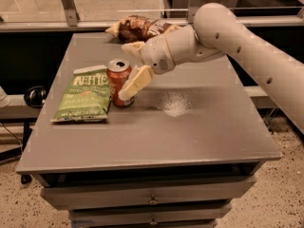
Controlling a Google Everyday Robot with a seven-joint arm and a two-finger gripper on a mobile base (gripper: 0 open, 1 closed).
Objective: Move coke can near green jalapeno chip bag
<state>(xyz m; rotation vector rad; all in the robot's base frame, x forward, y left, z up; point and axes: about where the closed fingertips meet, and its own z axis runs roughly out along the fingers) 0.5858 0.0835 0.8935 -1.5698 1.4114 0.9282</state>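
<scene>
The coke can (117,80), left of centre, stands beside the green jalapeno chip bag (84,95); the gripper (126,71) at its right, fingers spread, should withdraw without tipping it.

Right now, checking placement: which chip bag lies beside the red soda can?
The flat green jalapeno chip bag, alongside the red coke can at the open gripper; the crumpled brown bag sits apart at the far edge.

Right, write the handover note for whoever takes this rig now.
Gripper: open, straddling the coke can, with the near finger across its right side.
Coke can: upright on the table, right beside the green jalapeno chip bag.
Brown chip bag: at the table's back edge.
Done: the can stands by the bag.
Left: probably just lift the gripper clear without tipping the can.
</scene>
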